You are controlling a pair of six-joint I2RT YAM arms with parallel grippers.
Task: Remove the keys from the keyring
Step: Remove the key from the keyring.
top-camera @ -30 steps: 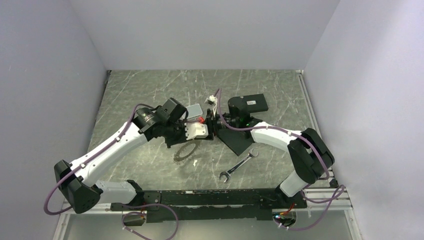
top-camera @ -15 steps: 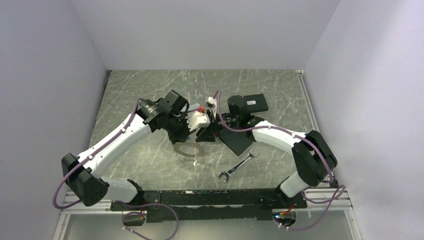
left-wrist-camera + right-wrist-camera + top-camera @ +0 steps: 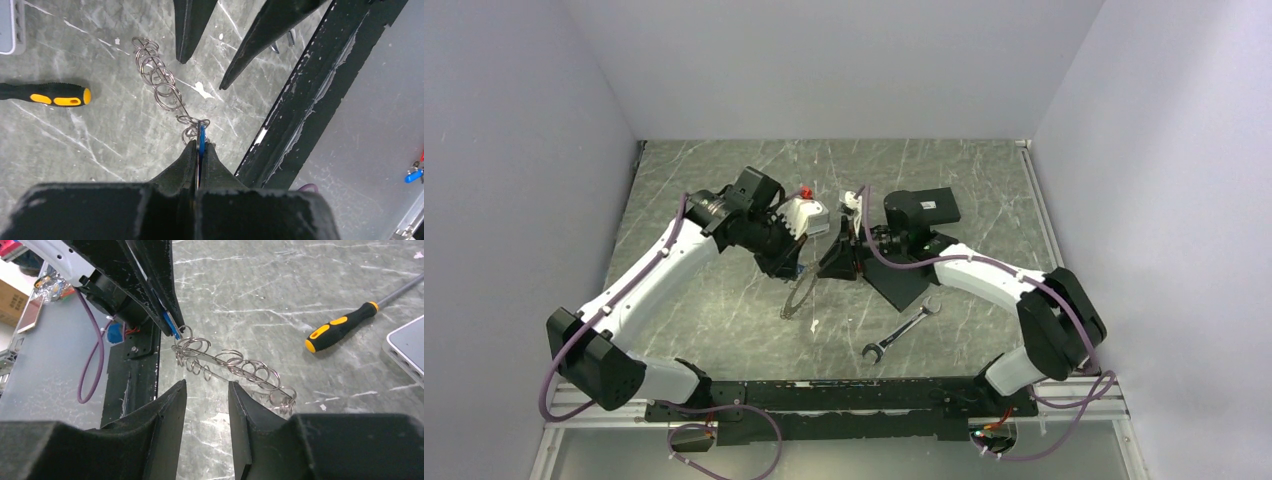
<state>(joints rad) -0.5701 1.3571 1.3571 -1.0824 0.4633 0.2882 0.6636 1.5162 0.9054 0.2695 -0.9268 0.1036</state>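
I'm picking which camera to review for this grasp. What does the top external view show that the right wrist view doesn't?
Only the top external view: the silver wrench and the black flat rectangle lying on the table.
Only the right wrist view: the small wire loops strung along the ring, and a yellow-and-black screwdriver.
Both: the blue tag pinched in the shut left hand, and the keyring hanging tilted from the left hand, with the right hand open beside it.
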